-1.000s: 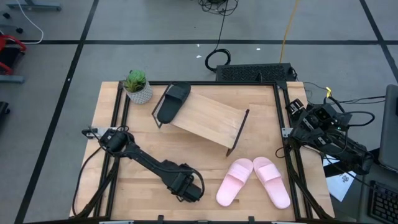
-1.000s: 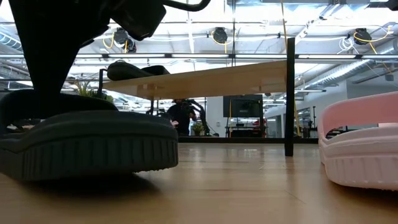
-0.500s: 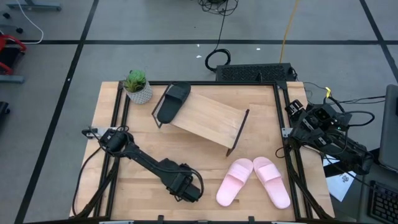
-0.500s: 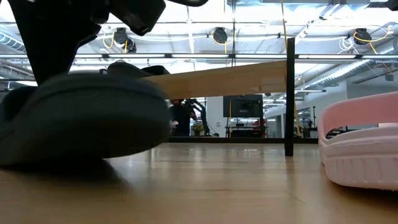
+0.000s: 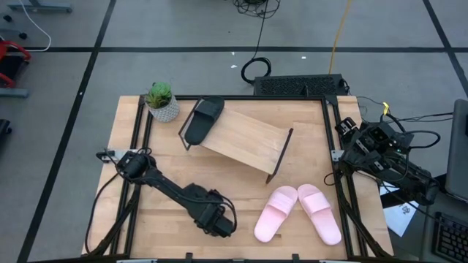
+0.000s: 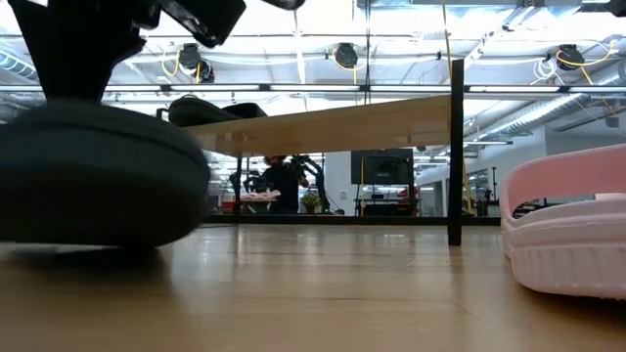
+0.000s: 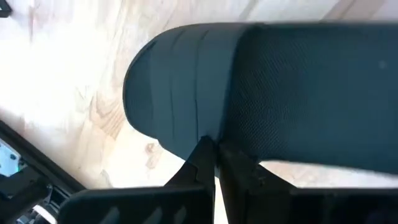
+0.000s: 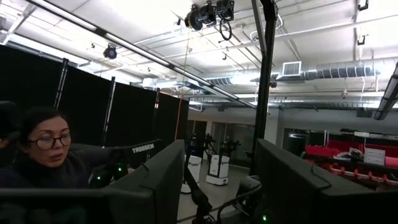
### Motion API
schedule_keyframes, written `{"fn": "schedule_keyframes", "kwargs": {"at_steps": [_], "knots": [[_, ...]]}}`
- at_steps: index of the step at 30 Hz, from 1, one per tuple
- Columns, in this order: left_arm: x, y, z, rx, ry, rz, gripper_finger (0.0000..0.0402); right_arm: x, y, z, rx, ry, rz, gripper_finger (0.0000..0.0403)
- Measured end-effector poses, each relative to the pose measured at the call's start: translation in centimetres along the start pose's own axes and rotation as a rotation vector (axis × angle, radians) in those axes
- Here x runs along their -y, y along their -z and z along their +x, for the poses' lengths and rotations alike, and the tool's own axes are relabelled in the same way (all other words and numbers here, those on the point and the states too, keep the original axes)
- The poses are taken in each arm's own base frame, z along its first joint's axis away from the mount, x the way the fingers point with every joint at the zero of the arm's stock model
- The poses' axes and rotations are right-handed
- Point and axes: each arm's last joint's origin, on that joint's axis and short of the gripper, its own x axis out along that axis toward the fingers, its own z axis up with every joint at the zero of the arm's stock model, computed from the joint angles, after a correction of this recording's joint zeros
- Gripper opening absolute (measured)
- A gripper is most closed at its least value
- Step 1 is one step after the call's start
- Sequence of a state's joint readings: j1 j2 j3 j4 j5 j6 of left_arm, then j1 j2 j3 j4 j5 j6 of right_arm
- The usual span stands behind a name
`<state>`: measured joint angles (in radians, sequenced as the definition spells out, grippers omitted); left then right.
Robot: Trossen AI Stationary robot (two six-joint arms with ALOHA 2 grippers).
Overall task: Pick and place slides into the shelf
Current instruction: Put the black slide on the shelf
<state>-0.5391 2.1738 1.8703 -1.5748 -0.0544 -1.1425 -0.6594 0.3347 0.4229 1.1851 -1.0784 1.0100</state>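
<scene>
Reaching across the table's near-left area, the left gripper (image 5: 218,222) is clamped on a black slide (image 6: 93,176); the left wrist view shows its fingers (image 7: 205,158) pinched together on the slide's edge, with the slide filling much of that picture. In the low view this slide looks raised off the tabletop (image 5: 164,175), a shadow beneath it, though the blur there leaves that uncertain. In the high view the slide is mostly hidden under the gripper.

Behind, at the table's far-left corner, stands a small potted plant (image 5: 161,101). Just beside it the shelf (image 5: 238,139) sits at an angle across the table's middle, its plank top on thin black legs. The second black slide (image 5: 202,120) lies on the shelf's left end, its heel reaching past the plank edge towards the front.

Farther right, near the front edge, the two pink slides (image 5: 296,212) lie side by side on the tabletop, touching at their far ends and spreading apart towards the front. The low view shows one of them (image 6: 572,230) close at its right edge.

At the table's right edge the right arm (image 5: 380,153) waits, folded back off the work area. Its wrist camera looks into the room, where a person (image 8: 40,155) sits; its fingers are part open.
</scene>
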Motion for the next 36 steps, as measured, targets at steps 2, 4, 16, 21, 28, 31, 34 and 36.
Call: {"fn": "schedule_keyframes", "kwargs": {"at_steps": [2, 4, 16, 21, 28, 31, 34, 36], "knots": [[0.1, 0.0, -0.6, 0.023, 0.017, 0.004, 0.0, 0.0, 0.0, 0.0, 0.0, 0.0, -0.001, 0.0187], [0.2, 0.0, -1.3, 0.056, 0.036, 0.011, 0.0, 0.0, 0.0, 0.0, 0.0, 0.0, 0.0, 0.0187], [0.4, 0.5, -3.3, 0.181, 0.062, 0.08, 0.0, 0.0, 0.0, 0.0, 0.001, 0.001, 0.0, 0.0187], [0.6, 0.9, -3.4, 0.194, 0.056, 0.114, 0.0, 0.0, 0.0, 0.0, 0.002, 0.001, -0.004, 0.0187], [0.6, 1.1, -4.9, 0.272, 0.082, 0.147, 0.0, 0.0, 0.0, 0.0, 0.004, 0.003, -0.012, 0.0187], [0.5, 1.0, -6.0, 0.332, 0.099, 0.151, 0.0, 0.0, 0.0, 0.0, 0.014, 0.009, -0.012, 0.0187], [0.3, 0.9, -7.0, 0.383, 0.113, 0.16, 0.0, 0.1, -0.1, 0.0, 0.029, 0.019, -0.012, 0.0187], [0.2, 0.8, -7.7, 0.411, 0.12, 0.167, 0.0, 0.1, -0.1, 0.0, 0.029, 0.019, -0.011, 0.0187]]}}
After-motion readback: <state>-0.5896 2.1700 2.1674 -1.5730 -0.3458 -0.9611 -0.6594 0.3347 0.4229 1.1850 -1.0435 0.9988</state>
